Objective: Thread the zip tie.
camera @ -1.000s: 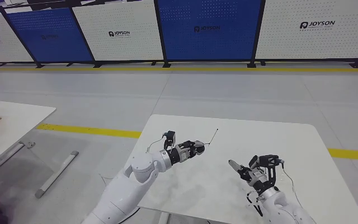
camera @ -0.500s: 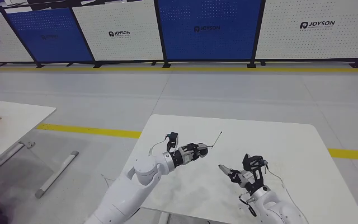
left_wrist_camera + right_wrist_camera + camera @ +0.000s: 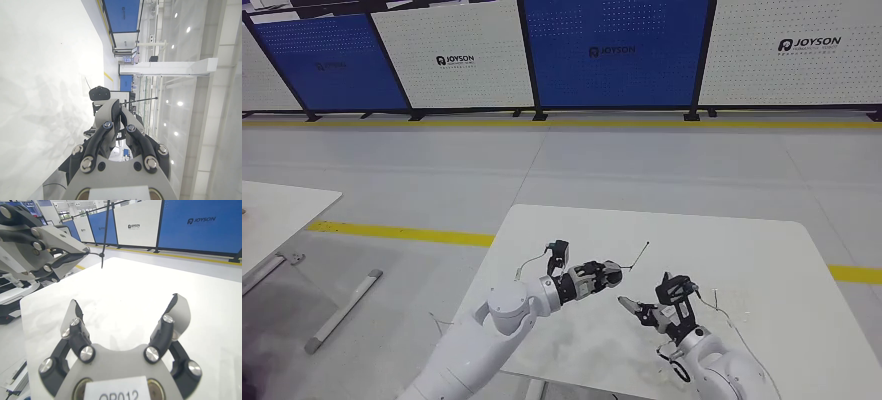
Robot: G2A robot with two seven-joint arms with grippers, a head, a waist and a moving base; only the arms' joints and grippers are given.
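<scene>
We see the left gripper held up off the white rectangular table. Its two grey metal fingers with black ribbed pads are pressed together on the thin black plastic zip tie. The tie is clear of the tabletop and pinched near its lower end. From the pinch the strap rises at a tilt, up and away from the arm, over the middle of the table.

In the left wrist view the left gripper shows no gap between its pads. The zip tie sticks out sideways from the tips, to the right, with a small knob at its far end.

From the right wrist view the left gripper is farther off across the table. There the zip tie stands nearly upright beside its tips, with a short pointed end hanging below them (small lump on the strap level with the tips, we cannot tell what it is).

The right gripper is just beside the left one, over the table on the robot's side, apart from the tie. In its own view the right gripper has its fingers spread wide with nothing between them.

Behind the table we see blue and white perforated partition panels and a yellow floor line.
</scene>
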